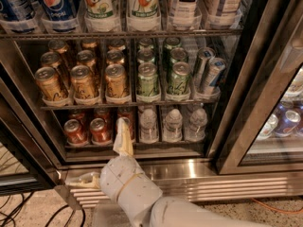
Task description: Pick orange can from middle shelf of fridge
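The fridge (pixel 199 170) stands open in front of me. Its middle shelf (pixel 128 102) holds three lanes of orange cans (pixel 84 82) on the left, green cans (pixel 148 82) in the middle and silver cans (pixel 211 74) on the right. My gripper (pixel 100 152) is below that shelf, in front of the bottom rack. It is open and empty. One cream finger (pixel 123 137) points up in front of the red cans, the other (pixel 85 179) points left over the vent grille. The nearest orange can (pixel 117 80) is just above the upright finger.
The top rack holds tall soda bottles (pixel 142 6). The bottom rack holds red cans (pixel 87 130) and water bottles (pixel 173 124). The dark door frame (pixel 258 93) slants at the right, with a second cooler (pixel 284 122) behind it. Cables (pixel 19 212) lie on the floor at the left.
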